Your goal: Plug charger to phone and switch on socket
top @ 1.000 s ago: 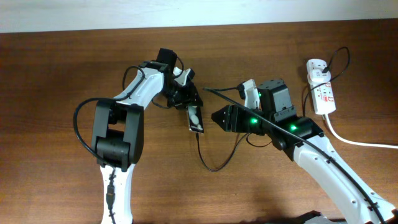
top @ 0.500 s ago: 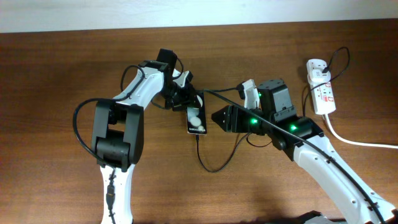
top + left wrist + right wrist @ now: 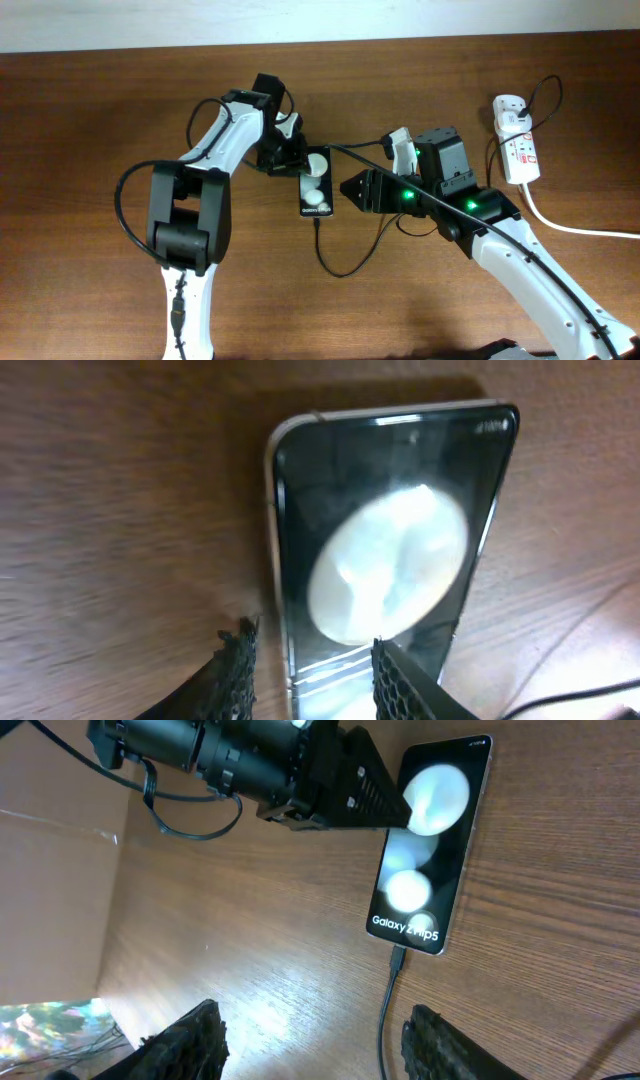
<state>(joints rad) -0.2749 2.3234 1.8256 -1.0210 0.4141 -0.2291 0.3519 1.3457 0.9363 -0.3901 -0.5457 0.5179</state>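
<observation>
The black phone (image 3: 316, 185) lies flat on the table, screen up, showing white round spots. It also shows in the left wrist view (image 3: 385, 540) and the right wrist view (image 3: 425, 850). The thin black charger cable (image 3: 345, 268) is plugged into the phone's near end (image 3: 396, 960) and loops over the table. My left gripper (image 3: 297, 160) is open at the phone's far left corner, its fingers (image 3: 310, 650) astride the phone's long edge. My right gripper (image 3: 350, 188) is open and empty (image 3: 325, 1040), just right of the phone. The white socket strip (image 3: 517, 140) lies at the far right.
A white adapter (image 3: 508, 108) sits in the strip's far end with a black lead curling from it. A thick white cord (image 3: 570, 225) runs off right. My left arm's fingers (image 3: 350, 795) reach over the phone's far end.
The phone, held tilted on its edge a second ago, has been laid flat with its screen up. My left gripper has opened and shifted slightly back. The right arm has not moved.
</observation>
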